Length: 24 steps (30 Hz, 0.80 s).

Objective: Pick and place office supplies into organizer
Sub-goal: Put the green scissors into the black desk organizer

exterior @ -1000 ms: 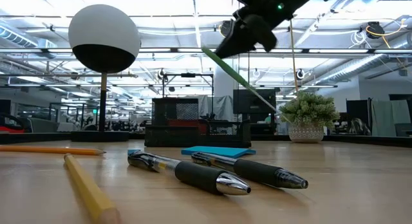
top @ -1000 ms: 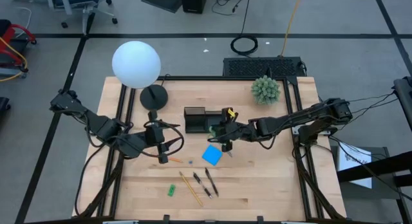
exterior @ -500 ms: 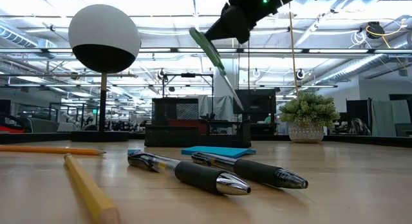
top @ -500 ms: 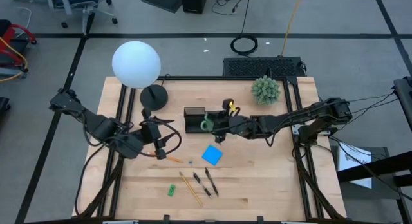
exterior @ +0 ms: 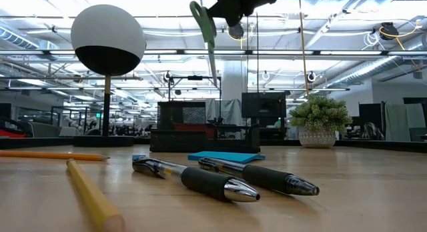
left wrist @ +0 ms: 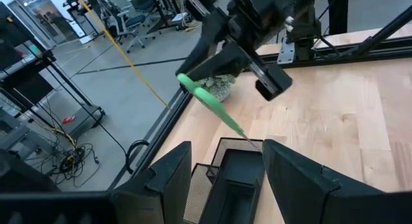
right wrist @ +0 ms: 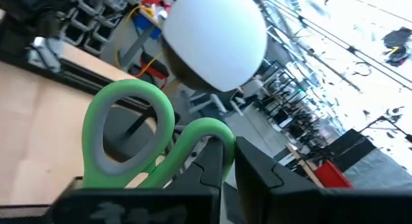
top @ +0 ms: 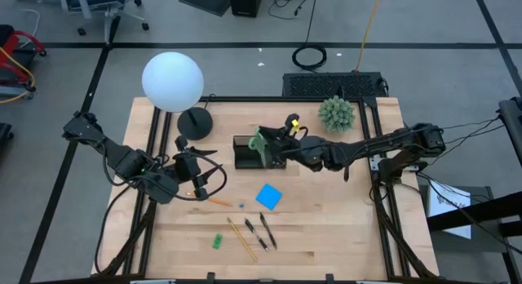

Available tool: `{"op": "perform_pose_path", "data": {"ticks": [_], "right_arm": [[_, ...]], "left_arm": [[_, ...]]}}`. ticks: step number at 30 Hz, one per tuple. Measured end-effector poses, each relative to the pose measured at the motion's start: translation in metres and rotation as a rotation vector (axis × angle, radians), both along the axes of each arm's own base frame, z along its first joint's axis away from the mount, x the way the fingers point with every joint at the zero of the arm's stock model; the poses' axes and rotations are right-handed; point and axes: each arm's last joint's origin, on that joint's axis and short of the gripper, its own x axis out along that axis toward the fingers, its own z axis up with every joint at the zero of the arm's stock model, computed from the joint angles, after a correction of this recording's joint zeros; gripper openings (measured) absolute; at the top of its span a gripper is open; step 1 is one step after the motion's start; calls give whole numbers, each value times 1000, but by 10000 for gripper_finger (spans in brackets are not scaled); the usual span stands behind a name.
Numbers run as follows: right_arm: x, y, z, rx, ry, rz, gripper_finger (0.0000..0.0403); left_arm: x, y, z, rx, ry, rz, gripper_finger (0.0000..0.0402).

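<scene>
My right gripper point(top: 270, 150) is shut on the green-handled scissors point(exterior: 208, 39), which hang over the black organizer point(top: 245, 153). The handles are up and the blades point down. In the left wrist view the blade tips point(left wrist: 250, 140) stand just above the organizer's far rim point(left wrist: 235, 144). My left gripper point(top: 198, 176) waits open to the organizer's left. On the wood lie a blue sticky pad point(top: 268, 196), an orange pencil point(top: 217, 201), a yellow pencil point(top: 241, 238), two dark pens point(top: 259, 231) and a small green piece point(top: 218, 241). My right gripper pinches one handle loop of the scissors point(right wrist: 205, 135) between its two fingers point(right wrist: 215, 161). The other loop point(right wrist: 122, 137) sticks out past the fingertips. The fingers come in about level from the table's right. The scissors hang nearly upright, lifted clear of the table.
A lamp with a round black base point(top: 194, 122) and a white globe point(top: 172, 80) stands far left of the organizer. A green spiky plant point(top: 337, 113) stands at the far right. Bare wood lies along the near right of the table point(top: 342, 227).
My right gripper has risen and gone toward the far left, from over the sticky pad to the organizer, and has tipped up from pointing downward to about level. The scissors have swung from a slant to nearly upright, blades down.
</scene>
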Motion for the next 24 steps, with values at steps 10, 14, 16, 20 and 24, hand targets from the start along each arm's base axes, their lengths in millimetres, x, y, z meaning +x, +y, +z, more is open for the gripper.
{"op": "perform_pose_path", "data": {"ticks": [10, 14, 16, 20, 24], "right_arm": [[0, -31, 9, -19, -88, -44, 14], [-1, -41, 11, -20, -109, -39, 14], [-1, -46, 11, -21, -109, -52, 14], [-2, -51, 12, -23, -117, -36, 14], [-1, -55, 13, -11, -140, -3, 14]], "left_arm": [[0, 0, 0, 6, 4, -2, 195], [0, 0, 0, 6, 4, -2, 195], [0, 0, 0, 6, 4, -2, 195], [0, 0, 0, 6, 4, -2, 195], [0, 0, 0, 6, 4, -2, 195]]}}
